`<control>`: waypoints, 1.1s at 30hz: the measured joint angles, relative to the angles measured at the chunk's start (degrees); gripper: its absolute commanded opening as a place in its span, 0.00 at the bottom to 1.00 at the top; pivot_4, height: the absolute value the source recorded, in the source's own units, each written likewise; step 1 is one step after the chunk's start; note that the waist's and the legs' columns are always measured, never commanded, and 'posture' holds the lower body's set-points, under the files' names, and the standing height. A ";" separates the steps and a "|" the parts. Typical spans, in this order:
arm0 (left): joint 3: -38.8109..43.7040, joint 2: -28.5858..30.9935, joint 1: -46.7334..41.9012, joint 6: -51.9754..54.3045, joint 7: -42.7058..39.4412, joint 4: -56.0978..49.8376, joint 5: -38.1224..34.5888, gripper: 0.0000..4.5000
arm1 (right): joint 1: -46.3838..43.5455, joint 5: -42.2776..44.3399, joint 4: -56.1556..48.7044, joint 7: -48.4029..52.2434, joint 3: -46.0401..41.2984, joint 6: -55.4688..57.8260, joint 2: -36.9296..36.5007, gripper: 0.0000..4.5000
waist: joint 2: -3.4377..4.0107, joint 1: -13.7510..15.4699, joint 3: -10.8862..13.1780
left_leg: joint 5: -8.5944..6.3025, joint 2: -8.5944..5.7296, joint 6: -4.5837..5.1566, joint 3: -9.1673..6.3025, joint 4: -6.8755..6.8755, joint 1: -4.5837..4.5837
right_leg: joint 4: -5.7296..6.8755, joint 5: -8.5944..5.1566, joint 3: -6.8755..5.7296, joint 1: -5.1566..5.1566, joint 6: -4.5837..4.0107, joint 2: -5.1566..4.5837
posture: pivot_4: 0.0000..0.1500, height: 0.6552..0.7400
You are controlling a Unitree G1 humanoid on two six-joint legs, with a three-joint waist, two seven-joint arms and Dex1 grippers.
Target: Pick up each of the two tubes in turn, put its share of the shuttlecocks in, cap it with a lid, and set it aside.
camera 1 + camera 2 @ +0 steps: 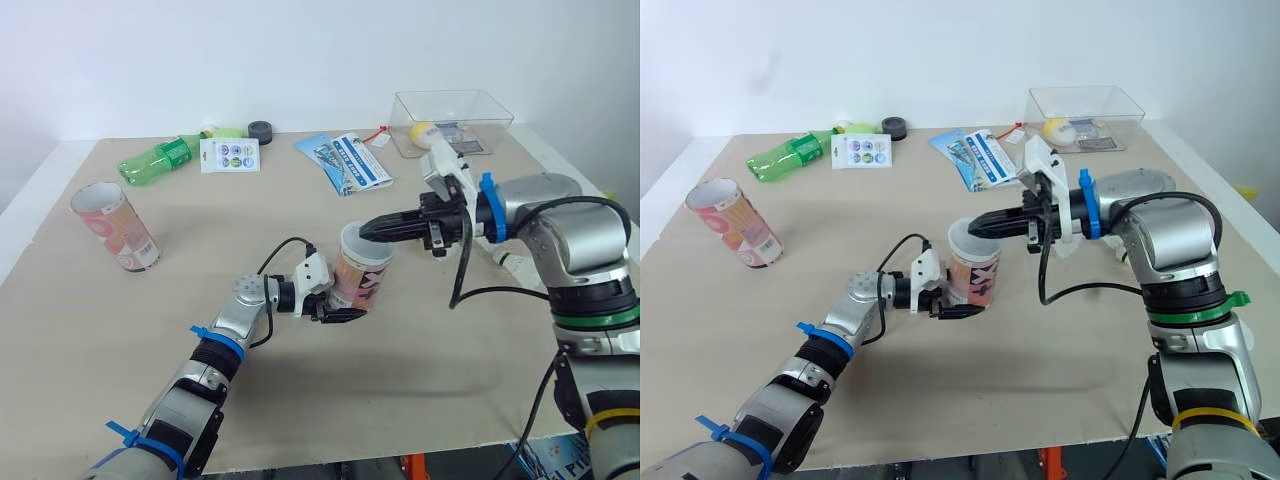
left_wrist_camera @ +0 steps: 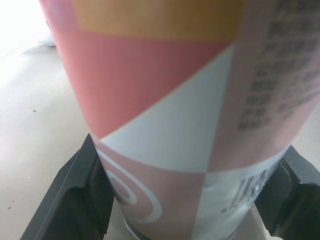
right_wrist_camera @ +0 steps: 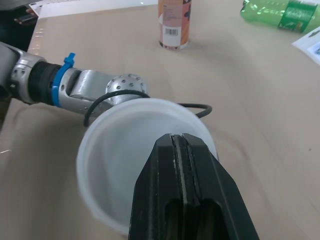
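Observation:
A pink and white tube stands at the table's middle, with my left gripper shut around its lower body. In the left wrist view its fingers press on both sides of the tube. A white translucent lid sits on the tube's mouth. My right gripper reaches in from the right, shut, its tips at the lid. A second tube, open-mouthed, stands far to the left.
At the back lie a green bottle, a white card, a black round cap and a blue brochure. A clear box stands at the back right. White items lie under my right forearm.

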 measured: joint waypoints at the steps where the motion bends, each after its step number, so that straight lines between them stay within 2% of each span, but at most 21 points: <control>1: 0.00 0.00 0.02 0.04 -0.04 -0.05 -0.03 0.73 | 0.01 -0.21 0.00 0.07 0.36 -0.51 -0.06 0.02 | 0.00 0.00 0.00 | 0.00 0.00 0.00 0.00 0.00 0.00 | 0.00 0.00 0.00 0.00 -0.01 0.00 | 1.00 1.00; 17: -0.04 0.23 0.70 0.65 0.06 -0.60 0.01 0.73 | 0.68 -5.38 -2.67 2.51 5.08 -12.30 -2.86 0.02 | -0.02 -0.01 -0.02 | -0.03 0.02 0.00 0.00 -0.21 0.54 | 0.00 -0.21 -0.02 0.42 -0.03 0.03 | 1.00 1.00; 25: 0.25 -0.30 1.07 5.80 -0.78 -2.65 -1.96 0.73 | 0.98 -9.84 -3.77 1.57 5.75 -20.22 -2.67 0.02 | -0.03 -0.01 -0.03 | -0.03 0.01 -0.01 0.00 -0.22 0.55 | 0.00 -0.24 -0.02 0.44 -0.02 0.02 | 1.00 1.00; 28: 0.24 -0.20 1.42 6.39 -0.94 -3.36 -2.14 0.73 | 1.04 -9.23 -4.84 1.41 5.50 -18.38 -2.11 0.02 | -0.03 -0.01 -0.03 | -0.03 0.02 -0.02 0.00 -0.28 0.57 | 0.00 -0.26 -0.02 0.43 -0.06 0.03 | 1.00 1.00; 33: 0.08 -0.17 1.68 6.24 -1.09 -3.75 -2.07 0.73 | 0.99 -3.37 -8.02 1.40 4.40 -7.82 -0.44 0.02 | -0.03 0.01 -0.02 | -0.03 0.03 -0.01 -0.04 -0.37 0.56 | 0.00 -0.26 -0.04 0.41 -0.18 0.01 | 1.00 1.00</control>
